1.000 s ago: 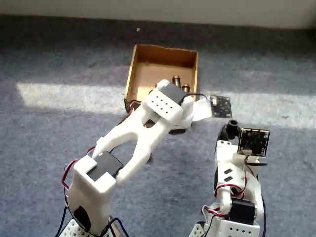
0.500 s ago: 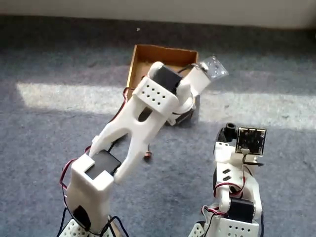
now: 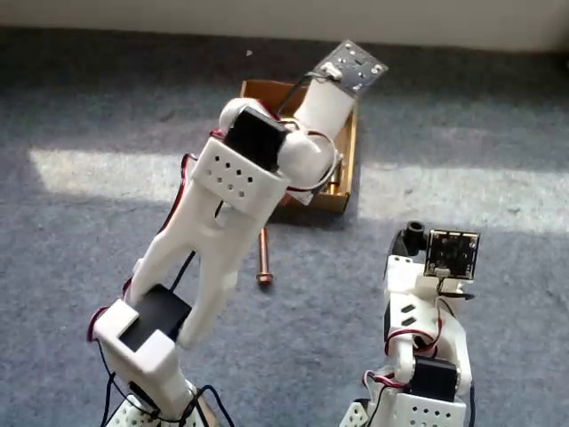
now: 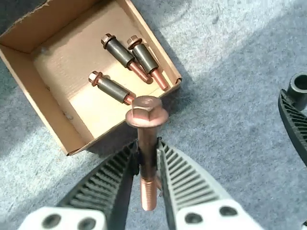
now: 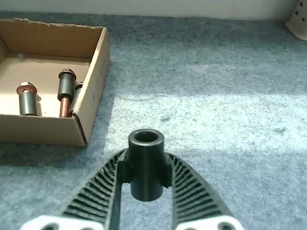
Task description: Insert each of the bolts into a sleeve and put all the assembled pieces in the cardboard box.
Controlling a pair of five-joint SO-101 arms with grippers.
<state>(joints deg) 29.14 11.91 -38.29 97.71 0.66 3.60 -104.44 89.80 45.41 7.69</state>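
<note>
We see hard daylight laying a bright band across the carpet [image 3: 107, 173], with dimmer grey on either side. Beyond the left gripper [image 4: 147, 146], sun lights part of the cardboard box [image 4: 154, 45] floor while the rest lies in shade, and the gripped bolt [image 4: 146, 112] glints. The sleeve [image 5: 146, 179] in the right gripper [image 5: 146, 160] looks dark against a pale sunlit strip ahead.

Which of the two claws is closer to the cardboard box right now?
Left. The left gripper, clamped on a bolt, hangs just beside the cardboard box; the right gripper, holding a sleeve, is farther off, with open carpet between.
</note>
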